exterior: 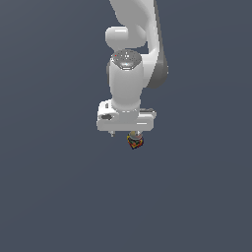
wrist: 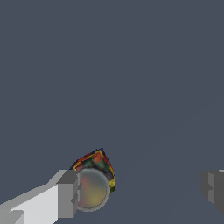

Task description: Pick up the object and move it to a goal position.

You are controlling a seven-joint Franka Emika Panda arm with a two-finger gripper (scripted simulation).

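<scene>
At the frame's centre, the white gripper (exterior: 124, 132) hangs wide open, one finger (wrist: 68, 192) touching the small mottled object (exterior: 135, 141), holding nothing.

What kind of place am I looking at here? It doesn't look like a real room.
Most likely a computer simulation, not a real room: a flat, featureless grey-blue floor, a smooth white robot arm without cables, and one small mottled object beneath its pincer.
</scene>
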